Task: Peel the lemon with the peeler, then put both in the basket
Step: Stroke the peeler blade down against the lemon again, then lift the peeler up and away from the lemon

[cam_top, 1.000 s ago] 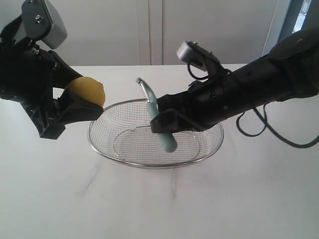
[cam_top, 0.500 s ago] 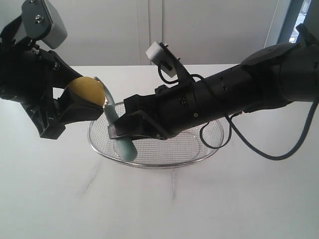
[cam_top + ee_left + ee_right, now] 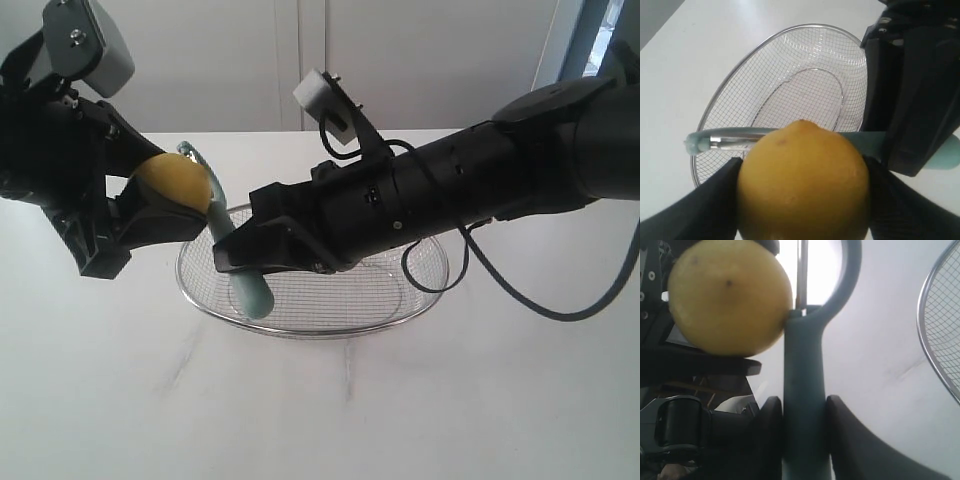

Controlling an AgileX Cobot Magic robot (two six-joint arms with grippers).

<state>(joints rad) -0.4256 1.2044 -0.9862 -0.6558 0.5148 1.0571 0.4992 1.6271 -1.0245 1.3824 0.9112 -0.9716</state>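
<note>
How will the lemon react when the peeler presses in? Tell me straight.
The lemon is round and smooth-skinned, so it may twist or slip in the left gripper under the push of the peeler. It shows no denting where gripped, so it is probably firm. Released on the table, it would likely roll.

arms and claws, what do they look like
Both arms are black. The left arm is blocky and angular, topped by a rounded black block with screws. The right arm is a thick rounded tube carrying a small white block on a bracket, with a loose black cable looping below. The left claw and right claw have broad, flat black fingers.
</note>
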